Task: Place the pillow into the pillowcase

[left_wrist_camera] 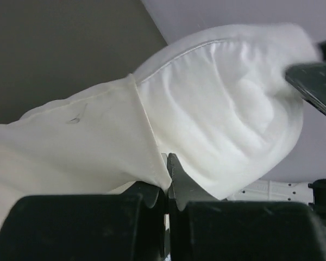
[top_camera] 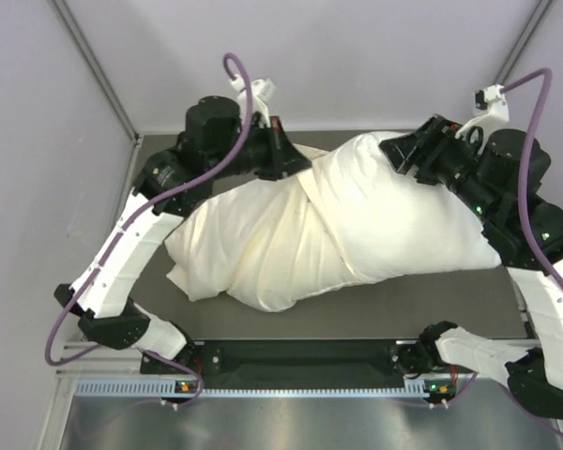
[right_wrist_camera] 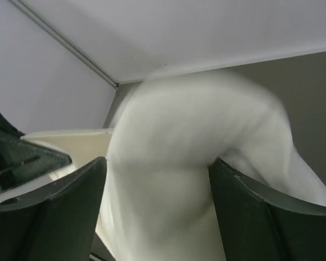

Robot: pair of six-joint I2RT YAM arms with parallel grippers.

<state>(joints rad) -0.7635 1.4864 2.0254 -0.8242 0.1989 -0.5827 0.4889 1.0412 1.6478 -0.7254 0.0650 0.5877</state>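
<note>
The plump white pillow [top_camera: 408,225] is held up over the table, its left half inside the cream pillowcase [top_camera: 249,248]. At the far side of the opening, my left gripper [top_camera: 289,161] is shut on the pillowcase hem. The left wrist view shows the jaws closed together on that hem [left_wrist_camera: 152,157], with the pillowcase [left_wrist_camera: 70,147] to the left and bare pillow [left_wrist_camera: 233,119] to the right. My right gripper [top_camera: 401,155] is opening at the pillow's far right corner. In the right wrist view its fingers [right_wrist_camera: 236,201] stand wide apart, pressed into the bulging pillow [right_wrist_camera: 168,179] between them.
The dark grey table [top_camera: 422,305] shows in front of the pillow. Grey walls and a corner post [top_camera: 98,75] stand close behind both grippers. A black rail [top_camera: 300,356] with the arm bases runs along the near edge.
</note>
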